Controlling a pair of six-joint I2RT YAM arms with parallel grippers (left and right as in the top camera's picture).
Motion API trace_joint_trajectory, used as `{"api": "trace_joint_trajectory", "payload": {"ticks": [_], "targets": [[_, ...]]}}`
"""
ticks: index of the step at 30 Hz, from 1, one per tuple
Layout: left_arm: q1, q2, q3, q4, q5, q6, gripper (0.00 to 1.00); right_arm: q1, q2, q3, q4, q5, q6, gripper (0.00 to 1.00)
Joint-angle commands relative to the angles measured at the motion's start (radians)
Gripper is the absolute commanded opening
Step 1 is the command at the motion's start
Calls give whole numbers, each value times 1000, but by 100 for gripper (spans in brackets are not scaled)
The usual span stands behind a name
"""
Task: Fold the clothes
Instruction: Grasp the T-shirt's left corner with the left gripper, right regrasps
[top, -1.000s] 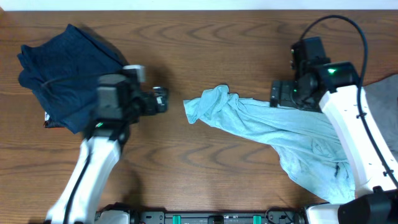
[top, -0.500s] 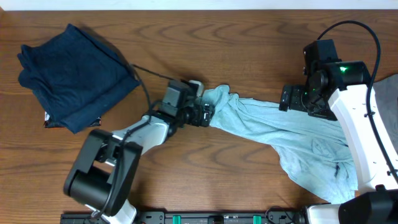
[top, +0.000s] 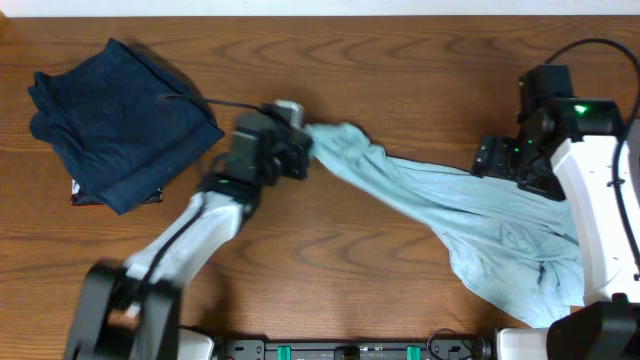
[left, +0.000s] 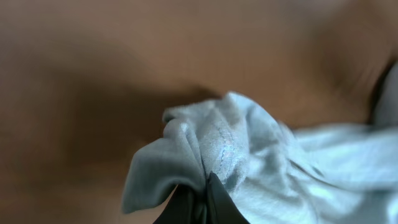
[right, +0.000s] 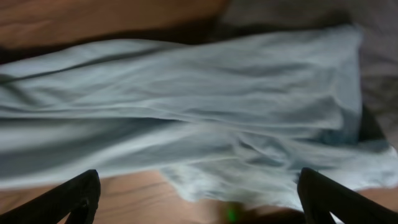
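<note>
You have the crumpled light-blue shirt (top: 470, 215) stretched from the wooden table's (top: 400, 60) centre toward 4 o'clock, its bunched 10 o'clock end pinched by your left gripper (left: 198, 198), your right gripper's (right: 199, 208) jaws spread above it.

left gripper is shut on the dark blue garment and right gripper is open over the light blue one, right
The left gripper is shut on the light blue garment, not the dark blue garment; the left wrist view shows it. The right gripper is open.
</note>
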Motion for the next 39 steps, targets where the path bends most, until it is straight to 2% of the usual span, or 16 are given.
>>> {"api": "trace_joint_trajectory", "payload": {"ticks": [1,8,14,24,29,32,35,38,39], "targets": [[92,-177,14,-14,-13,4,6,-64,-7,-32,-21,14,18,99],[190,-313,14,-101,-13,1,6,-114,-7,-193,44,-43,17,99],[192,-312,14,-160,-13,1,6,-114,-7,-337,272,-184,19,99],[192,-312,14,-243,-13,1,6,-114,-7,-497,613,-187,92,99],[192,-312,14,-244,-13,1,6,-114,-7,-541,745,-203,92,85],[192,-312,14,-251,-13,1,6,-113,-6,-551,764,-203,92,76],[192,-312,14,-262,-13,1,6,-113,-5,-558,771,-203,92,63],[192,-312,14,-267,-13,1,6,-113,3,-560,774,-202,92,60],[192,-312,14,-267,-13,1,6,-111,8,-560,778,-202,92,54]]}}
